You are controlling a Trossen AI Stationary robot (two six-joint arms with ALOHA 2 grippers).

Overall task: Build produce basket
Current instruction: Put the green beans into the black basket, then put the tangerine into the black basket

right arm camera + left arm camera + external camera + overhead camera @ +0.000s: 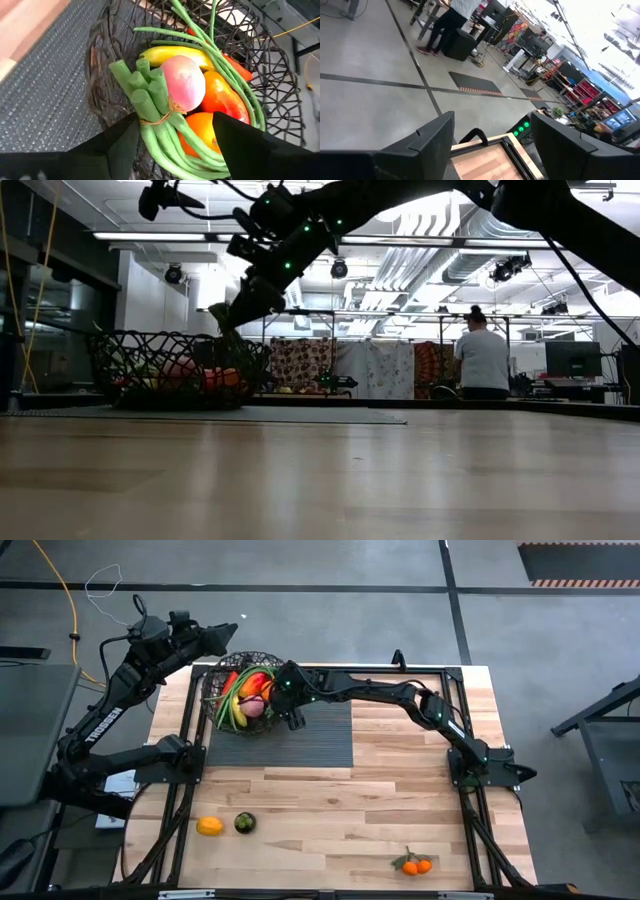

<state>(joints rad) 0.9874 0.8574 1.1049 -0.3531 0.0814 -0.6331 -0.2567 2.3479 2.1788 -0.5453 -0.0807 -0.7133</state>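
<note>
Basket [222, 690] holds produce; right gripper [172, 131] hovers spread above green stalks [165, 125], left gripper [492, 142] spread.

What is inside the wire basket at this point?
The basket holds a banded bunch of long green stalks, a pink fruit, a banana, a red-orange fruit and an orange. Anything under them is covered. The right gripper hangs open over the stalks.

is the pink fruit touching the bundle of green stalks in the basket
Touching. The right wrist view shows the pink fruit pressed against the tied green stalks with no gap, both lying inside the basket, just ahead of the right gripper.
</note>
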